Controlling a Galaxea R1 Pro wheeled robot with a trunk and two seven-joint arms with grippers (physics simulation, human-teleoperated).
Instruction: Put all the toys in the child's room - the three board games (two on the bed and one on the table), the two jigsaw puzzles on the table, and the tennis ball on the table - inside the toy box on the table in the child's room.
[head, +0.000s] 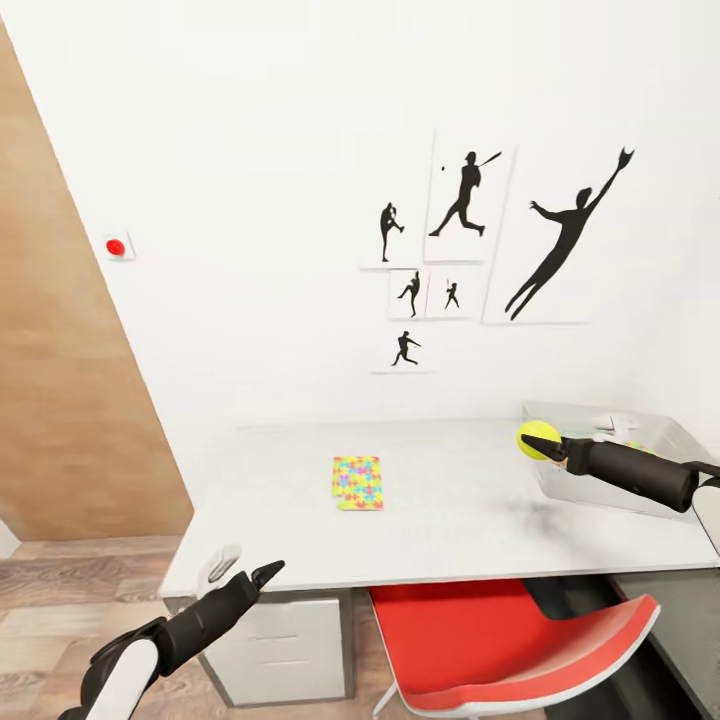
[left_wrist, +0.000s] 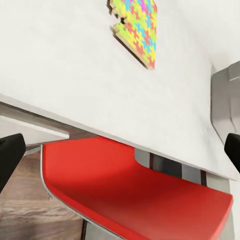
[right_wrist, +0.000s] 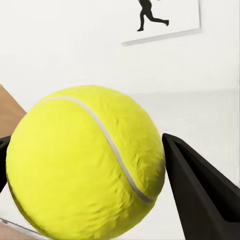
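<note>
Two arms reach forward over a pale grey counter (head: 460, 520) that stands against a white wall. The right end effector (head: 545, 447) is clamped on a yellow tennis ball (head: 535, 438), its dark fingers (right_wrist: 200, 185) pressing the ball from both sides, as the right wrist view shows close up. In the head view the ball hangs at the near left corner of the toy box (head: 600, 490), a shallow light-grey tray at the right end of the counter; whether the ball is over the rim or just beside it I cannot tell. Something pale and something colourful lie inside the tray, too hidden to name.

One jigsaw puzzle (head: 357, 482), a flat rectangle of bright interlocking pieces, lies flat near the middle of the counter, well apart from the tray. In the left wrist view one corner of it looks notched (left_wrist: 135, 30).

The left end effector (head: 243, 574) hovers low at the counter's front left edge, above a white drawer unit (head: 280, 650). Its fingers stand apart with nothing between them.

A red chair (head: 500, 640) is tucked partly under the counter. Black baseball-player silhouette pictures (head: 470, 250) hang on the wall, a small red button (head: 116, 246) sits further left, and a wooden panel (head: 60, 400) runs along the left side above the wood-plank floor (head: 50, 600).
</note>
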